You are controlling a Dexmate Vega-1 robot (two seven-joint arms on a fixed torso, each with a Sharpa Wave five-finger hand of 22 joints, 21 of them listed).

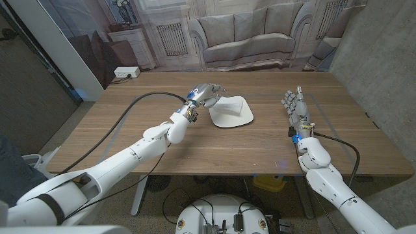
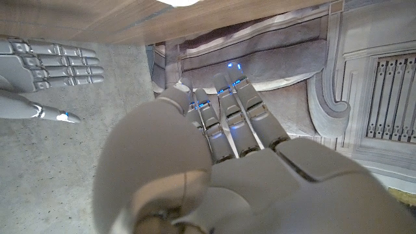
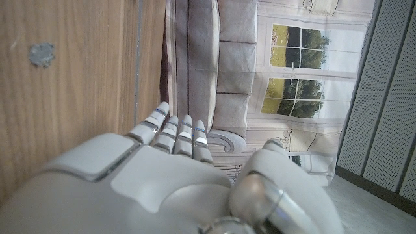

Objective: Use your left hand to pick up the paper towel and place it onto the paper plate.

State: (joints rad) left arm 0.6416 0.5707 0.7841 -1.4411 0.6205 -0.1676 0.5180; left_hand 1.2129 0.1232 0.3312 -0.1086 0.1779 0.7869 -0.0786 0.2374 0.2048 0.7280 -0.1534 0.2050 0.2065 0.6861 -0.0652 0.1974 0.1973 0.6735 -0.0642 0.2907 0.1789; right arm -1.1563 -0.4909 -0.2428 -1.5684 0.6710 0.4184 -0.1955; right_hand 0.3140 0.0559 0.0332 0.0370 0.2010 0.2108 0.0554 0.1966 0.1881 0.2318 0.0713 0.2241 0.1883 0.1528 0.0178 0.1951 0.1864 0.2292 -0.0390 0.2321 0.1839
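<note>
The right robot hand (image 1: 294, 107) is held on its edge above the table (image 1: 130, 140), on the right side, with its fingers straight and close together, reaching away from the robot. It holds nothing. Farther back, near the middle of the table, is a white plate (image 1: 239, 118) with rounded corners. Something white and flat lies on it: the paper towel. The left robot hand (image 1: 207, 95) hangs over the plate's left edge with its fingers bent down. In the left wrist view its fingers (image 2: 229, 120) are bent, and nothing is in them. It does not touch the plate. Behind the table hangs a backdrop with a picture of a sofa (image 1: 247, 36).
</note>
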